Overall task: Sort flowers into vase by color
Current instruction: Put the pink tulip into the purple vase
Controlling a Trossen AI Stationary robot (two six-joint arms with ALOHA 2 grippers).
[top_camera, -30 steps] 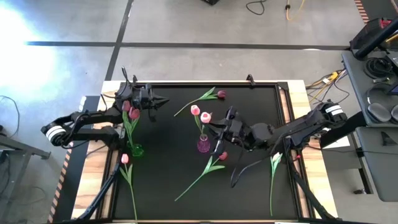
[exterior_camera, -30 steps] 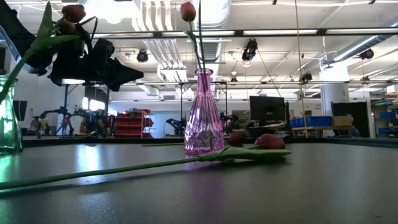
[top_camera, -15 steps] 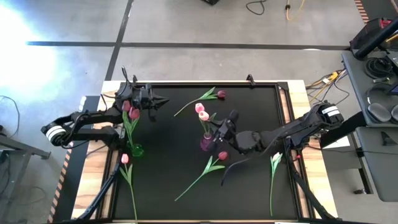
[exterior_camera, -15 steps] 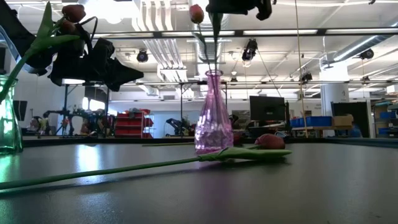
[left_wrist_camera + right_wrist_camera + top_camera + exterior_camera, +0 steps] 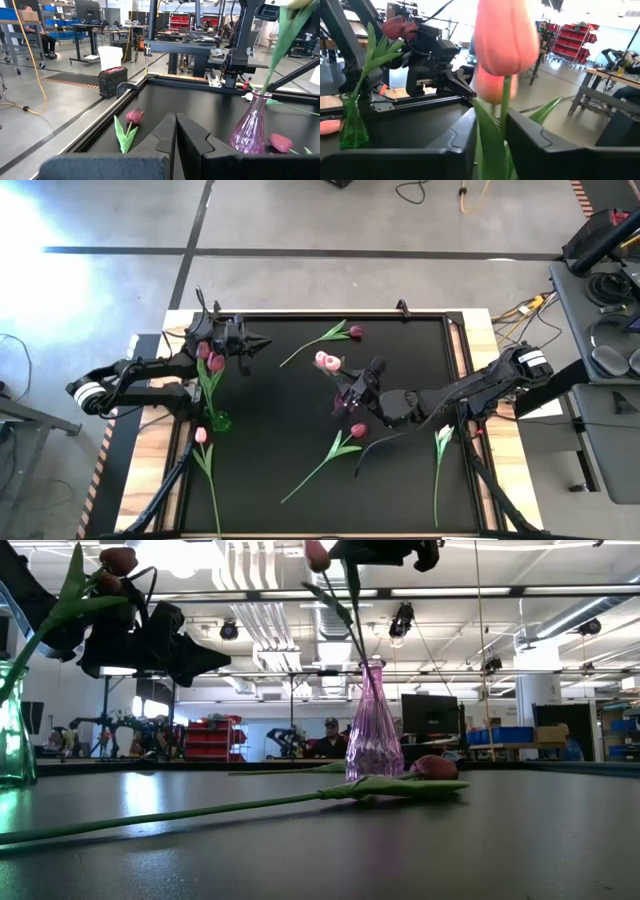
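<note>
Two dark, slim, jointed arms, black all over. Each has a white band with a black stripe near its outer end. Black cables run along the links. The left gripper (image 5: 175, 145) has blocky, matte black fingers with angular, stepped edges; the right gripper (image 5: 490, 145) looks the same.

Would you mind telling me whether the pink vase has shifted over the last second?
Yes. In the low view the pink vase has slid right, toward the red tulip head lying on the table.
</note>
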